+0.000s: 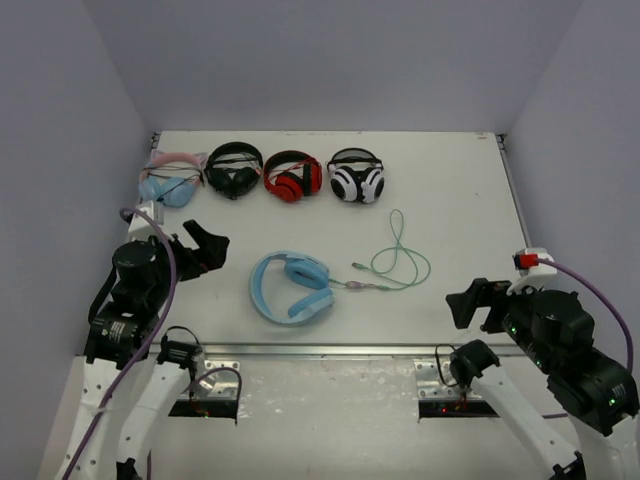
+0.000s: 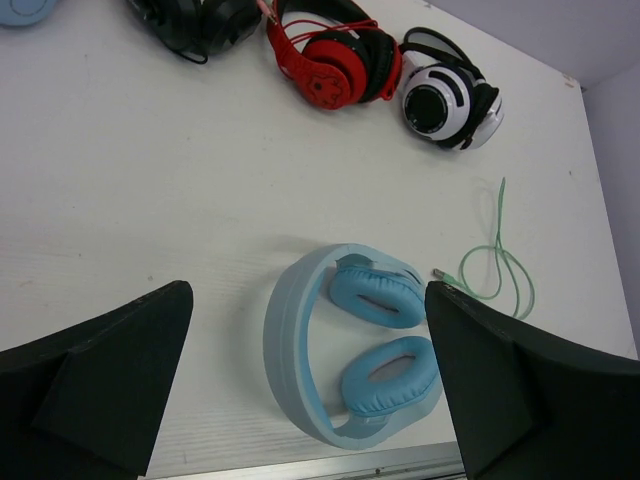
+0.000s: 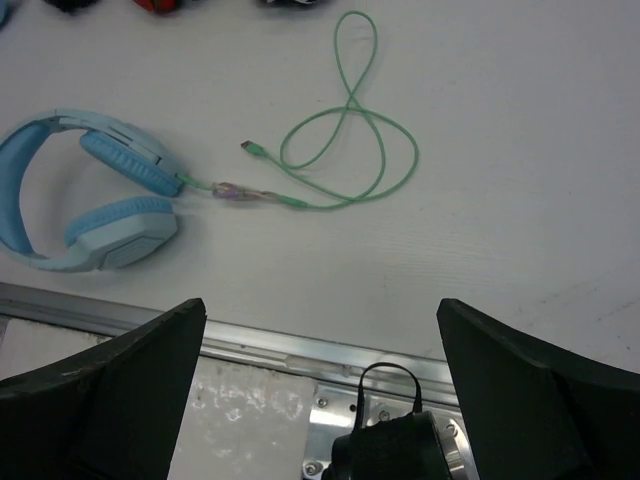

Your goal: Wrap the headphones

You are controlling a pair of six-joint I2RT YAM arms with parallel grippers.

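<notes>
Near the table's [image 1: 450,190] 6 o'clock edge, a little toward 7, the headphones [image 1: 290,288] lie flat. Their band bows to 9 o'clock and the ear pads [image 2: 378,297] face each other. Their cable [image 1: 400,262] leaves the cups at 3 o'clock, runs along the table, then loops toward 1 o'clock and doubles back. Its plug [image 3: 250,147] lies free, just beside the run.

The left jaws stand at the headphones' 9 o'clock, spread wide, nothing between them. The right jaws, at 4 o'clock and well apart from the cable, are equally wide and hold nothing.

Along the 12 o'clock edge, from 10 toward 12, sit a cat-eared pair [image 1: 172,182], a black pair [image 1: 233,168], a red pair [image 1: 293,176] and a white-and-black pair [image 1: 357,177].
</notes>
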